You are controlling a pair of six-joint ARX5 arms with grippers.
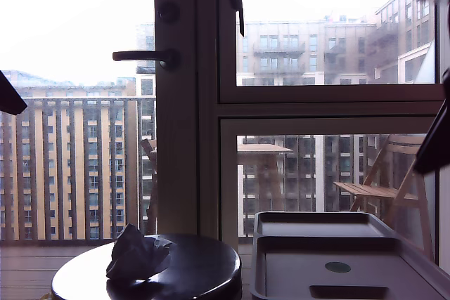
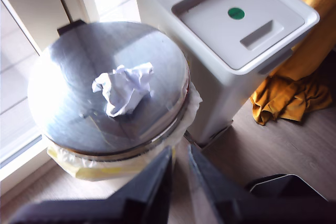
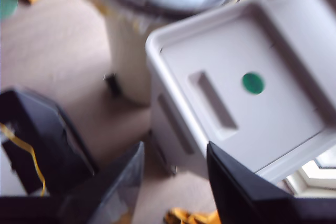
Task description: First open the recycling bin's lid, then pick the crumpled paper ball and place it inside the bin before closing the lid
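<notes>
Nearest in the exterior view, the lid (image 1: pixel 295 272) lies shut on the recycling bin (image 2: pixel 210 93), right of the crumpled paper ball (image 1: pixel 137 254) on the round metal top (image 1: pixel 197 272). My first gripper (image 2: pixel 178 182) and my second gripper (image 3: pixel 173 182) hang above, fingers apart, empty.

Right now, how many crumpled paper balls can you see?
1. The crumpled paper ball sits on the round shiny bin top, beside the closed grey recycling bin. Any inside either bin would be hidden.

Crumpled paper ball (image 1: pixel 138 251) sits on a round-topped container (image 1: pixel 197 272), at the exterior view's left of the lid-covered (image 1: pixel 337 266) recycling bin (image 2: pixel 210 93).
</notes>
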